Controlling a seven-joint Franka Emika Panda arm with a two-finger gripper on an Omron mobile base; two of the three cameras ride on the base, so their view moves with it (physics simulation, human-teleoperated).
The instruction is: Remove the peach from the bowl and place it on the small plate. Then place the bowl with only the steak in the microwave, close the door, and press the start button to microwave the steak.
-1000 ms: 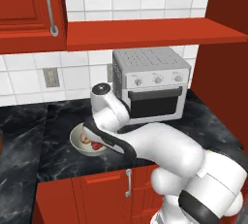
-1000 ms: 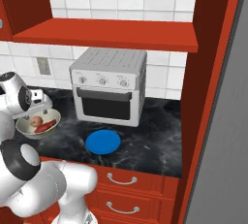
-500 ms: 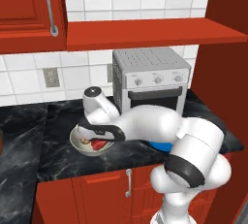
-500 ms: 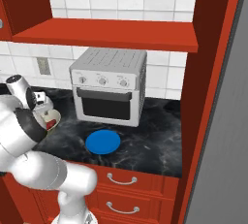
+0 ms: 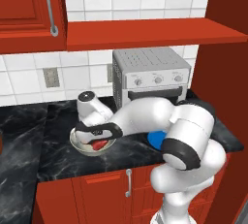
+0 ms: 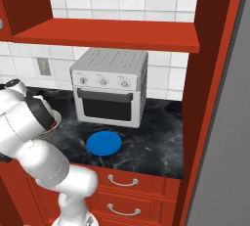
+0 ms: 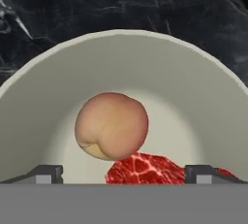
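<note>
Gripper (image 7: pixel 124 175) wide open over bowl (image 7: pixel 203 92), gripping nothing; peach (image 7: pixel 111 126) apparently resting against steak (image 7: pixel 145 168); bowl near counter's front edge.

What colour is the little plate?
Bright blue; the small plate shows best in the right base view.

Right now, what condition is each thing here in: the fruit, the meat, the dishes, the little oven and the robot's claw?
Peach: in the bowl, beside the steak.
Steak: lying flat in the bowl.
Bowl: upright on the counter, holding both foods.
Blue plate: bare, on the counter before the toaster oven.
Toaster oven: door shut.
Gripper: open over the bowl, holding nothing.
</note>
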